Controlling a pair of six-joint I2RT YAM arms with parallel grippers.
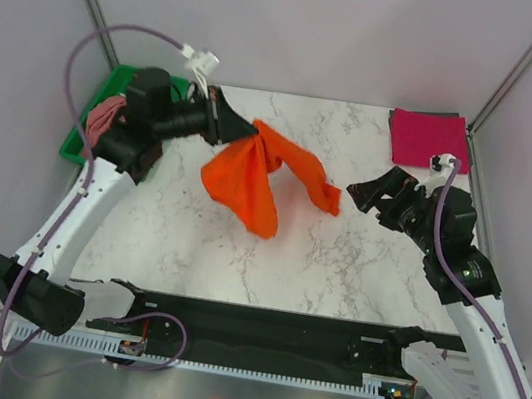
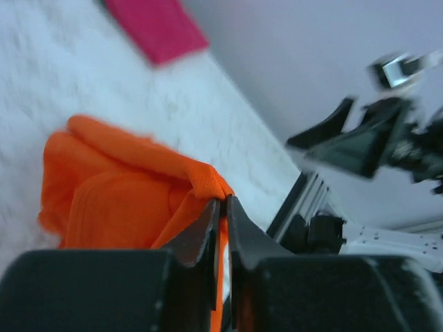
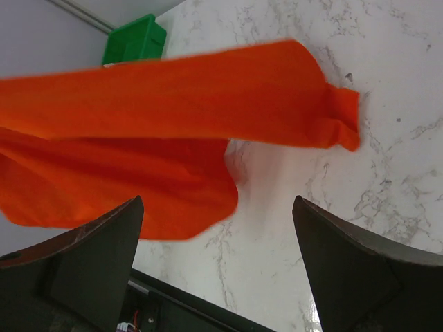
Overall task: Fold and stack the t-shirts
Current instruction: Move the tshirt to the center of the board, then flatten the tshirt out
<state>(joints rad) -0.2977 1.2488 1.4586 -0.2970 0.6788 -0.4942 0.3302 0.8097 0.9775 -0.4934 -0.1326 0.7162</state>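
Note:
The bright orange t-shirt (image 1: 249,182) hangs bunched over the middle of the marble table (image 1: 357,265). My left gripper (image 1: 240,127) is shut on its upper edge. The left wrist view shows the jaws (image 2: 223,200) pinching an orange fold (image 2: 118,194). My right gripper (image 1: 360,192) stands open just right of the shirt's trailing end, with nothing between its fingers (image 3: 218,207); the orange cloth (image 3: 173,111) stretches in front of it. A folded magenta-pink t-shirt (image 1: 428,139) lies at the back right corner. A dusty rose t-shirt (image 1: 107,114) sits bunched in the green tray, partly hidden by the left arm.
The green tray (image 1: 74,144) stands at the table's back left edge, also seen in the right wrist view (image 3: 135,41). Grey walls with metal posts close in the back and sides. The black base rail (image 1: 256,325) runs along the near edge.

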